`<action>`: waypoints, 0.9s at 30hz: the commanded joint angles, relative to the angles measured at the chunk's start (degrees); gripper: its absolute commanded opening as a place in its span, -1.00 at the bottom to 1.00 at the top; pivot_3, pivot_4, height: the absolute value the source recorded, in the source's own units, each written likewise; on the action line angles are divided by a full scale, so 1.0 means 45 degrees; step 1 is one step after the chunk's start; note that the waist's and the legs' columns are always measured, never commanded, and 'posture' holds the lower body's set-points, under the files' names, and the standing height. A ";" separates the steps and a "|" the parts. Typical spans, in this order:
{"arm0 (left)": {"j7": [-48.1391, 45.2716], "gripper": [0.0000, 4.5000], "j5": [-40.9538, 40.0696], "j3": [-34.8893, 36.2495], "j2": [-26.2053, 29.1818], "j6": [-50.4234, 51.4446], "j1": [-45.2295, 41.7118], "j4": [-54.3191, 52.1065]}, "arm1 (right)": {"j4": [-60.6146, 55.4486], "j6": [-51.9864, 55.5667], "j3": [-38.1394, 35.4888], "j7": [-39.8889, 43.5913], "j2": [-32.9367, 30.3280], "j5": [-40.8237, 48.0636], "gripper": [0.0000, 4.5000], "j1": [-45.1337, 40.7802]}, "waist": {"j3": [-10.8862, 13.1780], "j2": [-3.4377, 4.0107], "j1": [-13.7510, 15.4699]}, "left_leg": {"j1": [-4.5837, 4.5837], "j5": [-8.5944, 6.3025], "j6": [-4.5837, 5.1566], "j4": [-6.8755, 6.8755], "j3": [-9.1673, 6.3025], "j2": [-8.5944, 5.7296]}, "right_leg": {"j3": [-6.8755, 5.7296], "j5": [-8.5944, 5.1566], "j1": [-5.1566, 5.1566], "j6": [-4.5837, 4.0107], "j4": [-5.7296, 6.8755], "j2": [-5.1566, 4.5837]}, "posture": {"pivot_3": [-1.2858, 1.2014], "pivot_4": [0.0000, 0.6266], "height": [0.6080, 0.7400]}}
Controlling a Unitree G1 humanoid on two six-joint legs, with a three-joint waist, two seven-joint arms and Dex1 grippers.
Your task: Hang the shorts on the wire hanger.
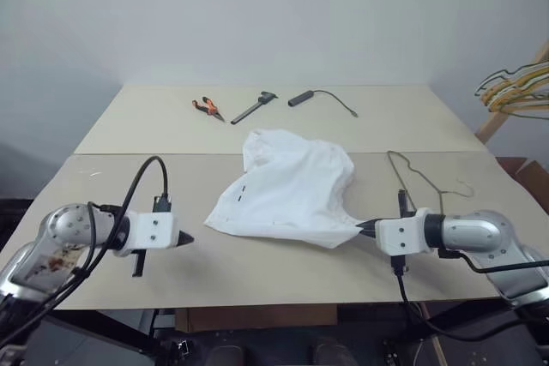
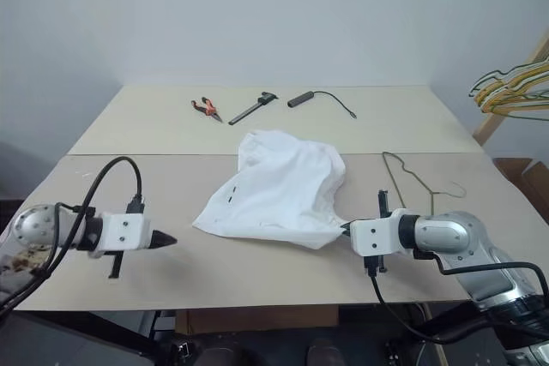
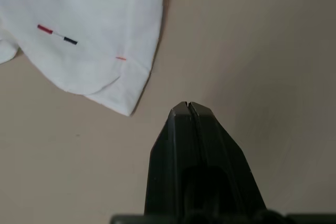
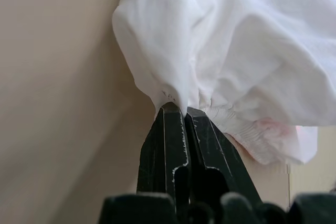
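1. Nearest the robot, the left gripper hangs just over the table with its two black fingers pressed together on nothing; the hem corner of the shorts lies a little beyond its tip, untouched.
2. Across from it, the right gripper has its fingers clamped on a fold of the white cloth at the gathered waistband, where the faint pink mark shows.
3. The shorts themselves lie crumpled in the middle of the table, pulled toward the right gripper at one corner and resting on the surface everywhere else.
4. Just behind the right arm, the wire hanger lies flat on the table, beside the shorts and apart from them; no cloth is on it.
5. Farther back sit pliers, a dark hand tool and a black cable, uninvolved.
6. Judged from this, only one grip on the waistband is done. Still left: a second hold on the shorts, spreading them, and getting them onto the hanger.
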 commanded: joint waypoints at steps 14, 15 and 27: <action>-0.0149 -0.99 -0.0895 0.1283 -0.0032 0.0481 0.0725 -0.1572 | -0.0433 0.0092 -0.0600 0.1702 -0.0694 0.1397 -1.00 -0.0461 | 0.0001 0.0003 0.0003 | 0.0040 -0.0003 0.0002 0.0000 0.0093 0.0030 | -0.0003 -0.0012 0.0017 -0.0020 0.0000 0.0026 | 0.02 -1.00 1.00; -0.0015 -0.99 -0.0867 0.1227 -0.0212 0.0465 0.0393 -0.1422 | -0.0345 0.0105 -0.0621 0.1669 -0.0621 0.1421 -1.00 -0.0624 | 0.0002 0.0003 -0.0005 | 0.0041 -0.0003 0.0002 -0.0001 0.0096 0.0027 | -0.0002 -0.0012 0.0017 -0.0020 0.0000 0.0024 | 0.02 -1.00 1.00; 1.4849 -0.99 0.4822 0.1092 -0.6580 0.0828 -1.4383 1.0385 | 0.7893 0.2146 -0.1826 -1.1561 0.5606 -0.3171 -1.00 -1.1729 | 0.0012 -0.0044 -0.0114 | -0.0062 0.0168 -0.0091 -0.0009 -0.0015 -0.0079 | -0.0005 0.0155 -0.0107 -0.0029 0.0042 0.0017 | 0.00 -1.00 1.00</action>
